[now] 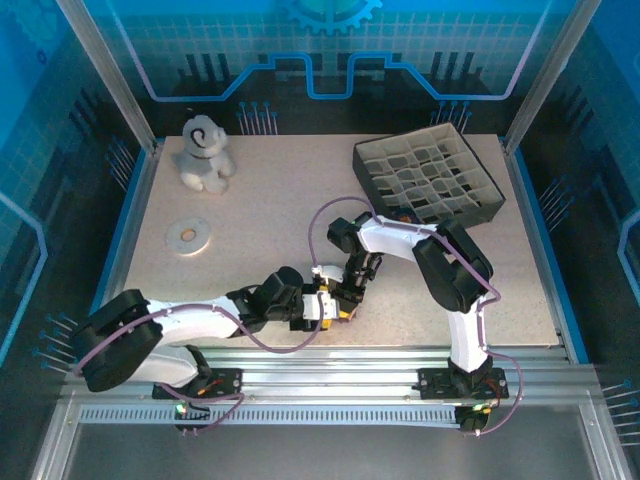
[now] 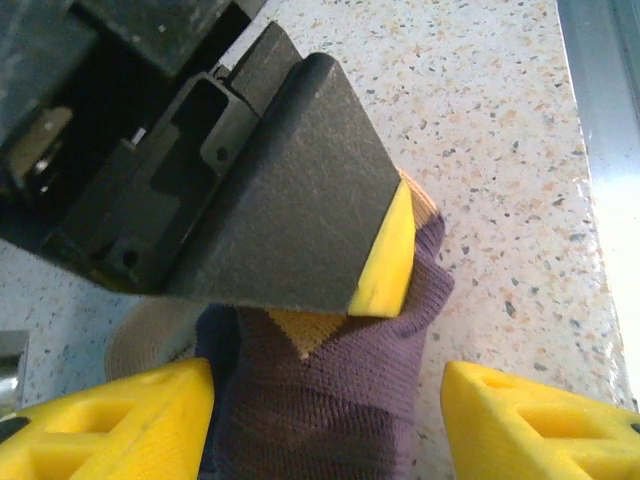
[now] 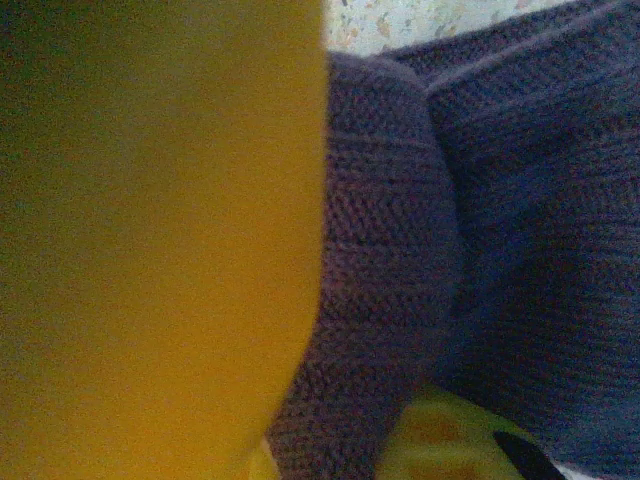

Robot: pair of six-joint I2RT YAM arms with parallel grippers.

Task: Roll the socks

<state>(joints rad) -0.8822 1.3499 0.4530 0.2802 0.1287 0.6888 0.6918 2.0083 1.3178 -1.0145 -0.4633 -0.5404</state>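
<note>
Currently: socks [image 2: 330, 400] lie bunched in compact purple wad on table [image 2: 500, 120], near front edge, between both grippers. Right gripper [image 1: 352, 293] clenched on wad, with yellow pad [image 2: 385, 260] pressing its top. Left gripper [image 2: 325, 395] released, fingers spread either side of wad, not clamping. Judgement: roll largely formed; cuff tuck-over unconfirmed, as tan patch [image 2: 140, 335] protrudes at side. Tuck and set-down remain.

Overhead view, wrist views tight on socks [image 2: 320, 400]
</note>
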